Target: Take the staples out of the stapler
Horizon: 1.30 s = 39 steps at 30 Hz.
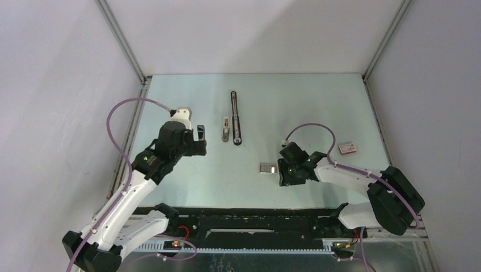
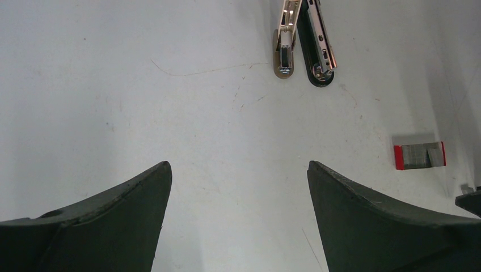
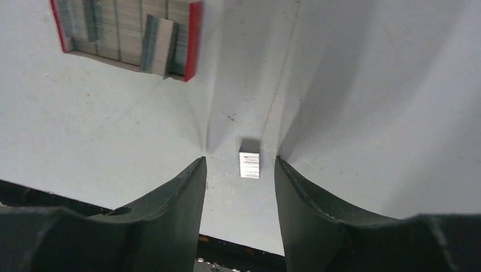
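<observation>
The stapler (image 1: pixel 235 116) is a long thin black bar lying flat at the table's far middle; its rounded end shows in the left wrist view (image 2: pixel 317 51). A shorter metal stapler part, narrow and silvery, lies just left of it, also in the left wrist view (image 2: pixel 285 42). My left gripper (image 1: pixel 199 141) is open and empty, left of both and apart from them (image 2: pixel 238 164). My right gripper (image 1: pixel 282 171) is open and low over the table (image 3: pixel 240 158). A small silvery block of staples (image 3: pixel 249 164) lies between its fingertips, touching neither.
A red-sided tray of loose staple strips (image 1: pixel 268 168) (image 3: pixel 125 34) lies just left of my right gripper and shows in the left wrist view (image 2: pixel 420 156). A small red-and-white box (image 1: pixel 347 148) lies at the right. Grey walls enclose the table.
</observation>
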Motion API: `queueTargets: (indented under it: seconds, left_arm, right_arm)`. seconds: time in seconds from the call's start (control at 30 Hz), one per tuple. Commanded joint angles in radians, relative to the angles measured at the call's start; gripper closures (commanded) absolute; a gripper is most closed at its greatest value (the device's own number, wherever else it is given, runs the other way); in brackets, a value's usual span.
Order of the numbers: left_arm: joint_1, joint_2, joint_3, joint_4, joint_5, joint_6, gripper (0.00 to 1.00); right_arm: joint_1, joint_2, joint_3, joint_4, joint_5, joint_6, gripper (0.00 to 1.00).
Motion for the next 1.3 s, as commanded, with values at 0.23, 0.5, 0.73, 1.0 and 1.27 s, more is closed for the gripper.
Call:
queueTargets:
  seconds: [0.23,0.5,0.73,1.0,1.27]
  left_arm:
    - [0.007,-0.001,0.001,0.012,0.008,0.02,0.05]
    - [0.007,0.001,0.003,0.012,0.009,0.02,0.05]
    - [0.007,-0.001,0.001,0.012,0.009,0.02,0.05]
    - [0.007,0.003,0.003,0.011,0.011,0.02,0.05]
    - [0.007,-0.001,0.001,0.012,0.01,0.02,0.05]
  right_arm:
    - [0.039,0.041,0.043,-0.064,0.158,0.048,0.54]
    - [0.078,0.091,0.067,-0.077,0.181,0.054,0.59]
    - [0.093,0.099,0.069,-0.09,0.19,0.062,0.73]
    - [0.09,0.083,0.109,-0.104,0.206,0.072,0.8]
    - [0.089,0.114,0.247,-0.115,0.253,0.096,0.79]
